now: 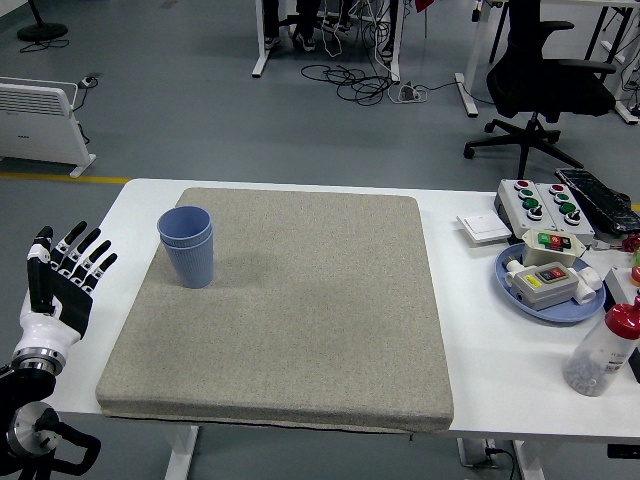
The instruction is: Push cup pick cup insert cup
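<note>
Blue plastic cups, two nested [187, 245]: head view, upright, one seated inside the other with the inner rim showing just above the outer. Position: far-left part of the grey-beige rectangular fabric mat [290, 310], at about 10 o'clock from the mat's centre, close to its left edge. Nothing touches the stack.

Mat: lies flat on the white table [480, 340], covering most of the left and middle of the top.

Left hand, black-and-white, five-fingered [58, 285]: at 9 o'clock from the mat's centre, beside the table's left edge, well apart from the cups. Fingers straight, spread wide, pointing up and away; holding nothing. Right hand: out of frame.

Items at 3 o'clock from the mat, on bare table:
- white square switch plate [484, 229], just beside the mat's far-right corner;
- grey control box with red and green round buttons [543, 203], at the far right;
- round blue plate [512, 284] carrying small grey button boxes, nearer than the control box;
- clear plastic bottle with red cap [603, 350], at 4 o'clock, near the right edge.

Beyond the table, 12 to 1 o'clock: black office chair [545, 75] on grey floor.
</note>
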Tool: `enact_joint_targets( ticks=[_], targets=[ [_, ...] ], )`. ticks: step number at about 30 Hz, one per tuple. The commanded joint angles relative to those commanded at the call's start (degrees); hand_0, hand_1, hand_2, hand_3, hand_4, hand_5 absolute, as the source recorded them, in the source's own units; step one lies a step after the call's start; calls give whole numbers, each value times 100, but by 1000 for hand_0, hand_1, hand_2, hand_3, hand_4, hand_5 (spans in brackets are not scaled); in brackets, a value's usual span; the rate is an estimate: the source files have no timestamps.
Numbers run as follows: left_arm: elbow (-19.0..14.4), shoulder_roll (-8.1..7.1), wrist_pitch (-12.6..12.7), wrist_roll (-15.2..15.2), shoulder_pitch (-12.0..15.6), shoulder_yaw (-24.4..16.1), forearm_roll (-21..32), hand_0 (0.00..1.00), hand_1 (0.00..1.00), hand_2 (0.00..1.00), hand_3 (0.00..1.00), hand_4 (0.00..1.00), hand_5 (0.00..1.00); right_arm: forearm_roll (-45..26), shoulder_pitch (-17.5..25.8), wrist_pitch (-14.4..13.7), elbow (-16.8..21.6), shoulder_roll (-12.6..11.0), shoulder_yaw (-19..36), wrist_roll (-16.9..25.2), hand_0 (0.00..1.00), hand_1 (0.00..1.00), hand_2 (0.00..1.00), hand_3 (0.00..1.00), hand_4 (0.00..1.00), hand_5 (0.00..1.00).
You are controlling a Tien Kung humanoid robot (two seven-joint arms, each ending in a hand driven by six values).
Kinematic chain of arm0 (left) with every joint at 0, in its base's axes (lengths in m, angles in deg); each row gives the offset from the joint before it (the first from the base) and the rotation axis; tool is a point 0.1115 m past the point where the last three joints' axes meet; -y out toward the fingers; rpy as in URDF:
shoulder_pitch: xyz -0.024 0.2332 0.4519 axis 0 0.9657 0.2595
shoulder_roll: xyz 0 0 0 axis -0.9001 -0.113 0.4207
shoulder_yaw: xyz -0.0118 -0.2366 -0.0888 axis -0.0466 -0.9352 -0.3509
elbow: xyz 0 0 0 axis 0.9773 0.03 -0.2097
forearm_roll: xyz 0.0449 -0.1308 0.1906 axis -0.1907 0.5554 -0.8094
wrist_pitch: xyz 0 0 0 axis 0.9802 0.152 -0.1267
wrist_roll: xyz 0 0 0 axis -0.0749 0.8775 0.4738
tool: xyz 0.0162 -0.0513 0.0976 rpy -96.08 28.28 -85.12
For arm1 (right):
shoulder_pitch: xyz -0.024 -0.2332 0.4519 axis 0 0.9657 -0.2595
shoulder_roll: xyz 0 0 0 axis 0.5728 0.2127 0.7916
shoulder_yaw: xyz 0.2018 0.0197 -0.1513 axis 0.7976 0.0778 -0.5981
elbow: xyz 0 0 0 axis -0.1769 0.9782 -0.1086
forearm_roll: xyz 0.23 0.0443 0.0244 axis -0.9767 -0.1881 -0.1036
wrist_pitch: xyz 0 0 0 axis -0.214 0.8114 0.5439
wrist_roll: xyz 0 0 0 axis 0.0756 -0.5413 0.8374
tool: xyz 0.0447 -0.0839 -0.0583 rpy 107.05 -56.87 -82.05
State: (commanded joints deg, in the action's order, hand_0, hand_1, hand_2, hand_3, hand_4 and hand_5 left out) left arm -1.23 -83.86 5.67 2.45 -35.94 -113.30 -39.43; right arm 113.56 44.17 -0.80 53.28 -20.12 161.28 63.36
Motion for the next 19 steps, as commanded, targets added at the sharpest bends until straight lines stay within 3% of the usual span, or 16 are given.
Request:
enact_joint_targets(
  ticks=[19],
  targets=[
    [27, 0, 14, -28, 1, -4, -42, 754, 800, 822, 810, 621, 998, 41, -5, 3, 0, 2, 24, -10, 723, 657, 664, 578, 97, 541]
  ],
)
